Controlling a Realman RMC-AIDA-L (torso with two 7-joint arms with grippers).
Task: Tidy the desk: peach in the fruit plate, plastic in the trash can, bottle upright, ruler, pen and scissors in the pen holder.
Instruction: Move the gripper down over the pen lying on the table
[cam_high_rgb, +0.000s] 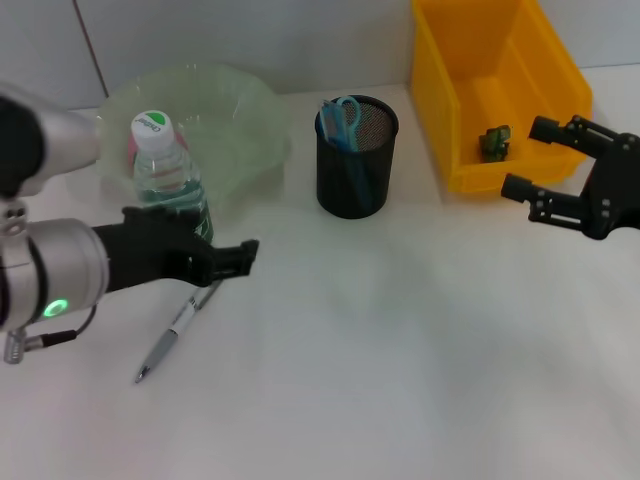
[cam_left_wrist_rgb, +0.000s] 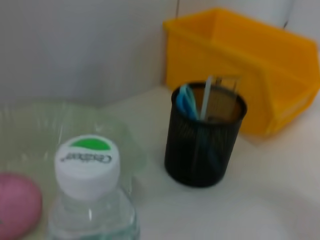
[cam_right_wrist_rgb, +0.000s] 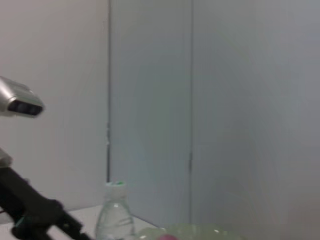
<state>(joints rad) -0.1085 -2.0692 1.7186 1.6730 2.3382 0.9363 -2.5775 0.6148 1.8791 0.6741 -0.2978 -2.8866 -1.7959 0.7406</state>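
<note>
- Head view: I see open table (cam_high_rgb: 400, 380) ahead. Pen (cam_high_rgb: 175, 333) lies flat, tip toward me, long axis running diagonally. Bottle (cam_high_rgb: 168, 175) upright beside fruit plate (cam_high_rgb: 240, 110). Left gripper (cam_high_rgb: 215, 255) just beside the bottle; grip unclear. Right gripper (cam_high_rgb: 545, 160) spread, empty, by trash can (cam_high_rgb: 440, 120).
- Left wrist: pen holder (cam_left_wrist_rgb: 202, 145) holds scissors (cam_left_wrist_rgb: 186, 102); peach (cam_left_wrist_rgb: 17, 205) in plate.
- Right wrist: bottle upright, far off.

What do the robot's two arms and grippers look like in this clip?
The left arm has silver-grey cylindrical segments, a glowing green indicator light, a thin cable at the wrist, and a black left gripper. The right gripper is black, angular, with jointed fingers.
</note>
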